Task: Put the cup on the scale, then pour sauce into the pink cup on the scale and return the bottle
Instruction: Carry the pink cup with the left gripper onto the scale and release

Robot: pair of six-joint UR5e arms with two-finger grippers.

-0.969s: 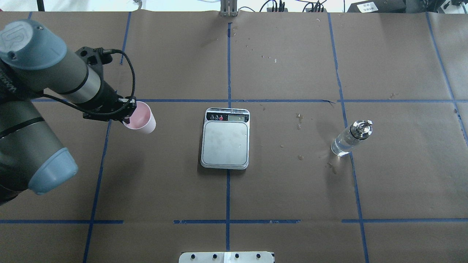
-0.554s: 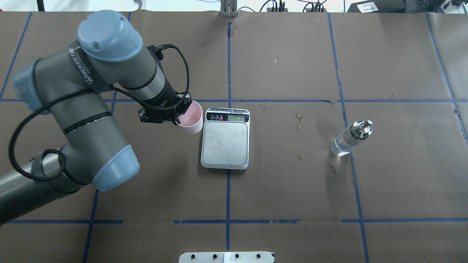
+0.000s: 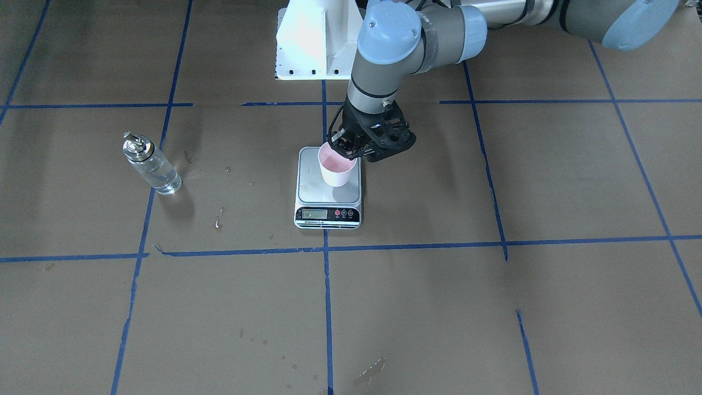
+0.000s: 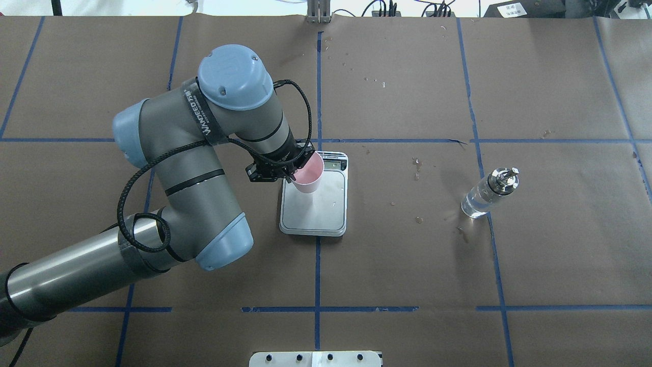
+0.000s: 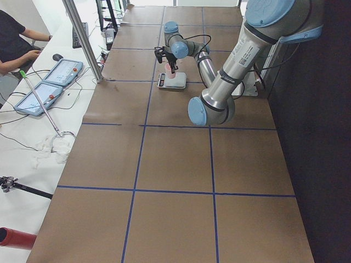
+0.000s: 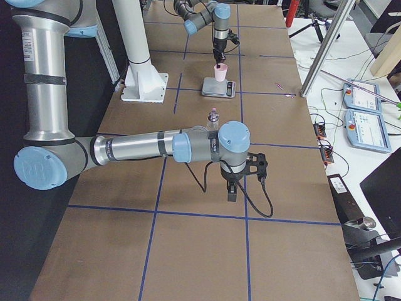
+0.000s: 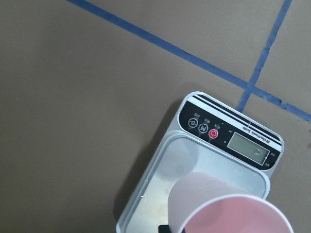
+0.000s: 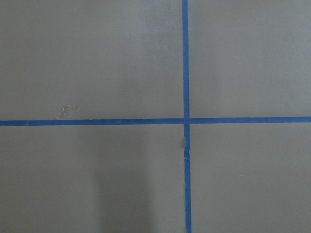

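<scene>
Step one under way. Left claw (image 4: 299, 164) pinches cup (image 4: 308, 178) by its rim over scale (image 4: 326, 216) platform, mid-frame; contact unclear. Next: lower gently, release. Bottle (image 4: 486, 196) stands at right of frame.

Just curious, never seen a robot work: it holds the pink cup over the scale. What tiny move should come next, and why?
Probably lower the pink paper cup straight down onto the steel platform of the kitchen scale. The left end effector grips its rim, and the cup seems to hang just above the platform.
</scene>
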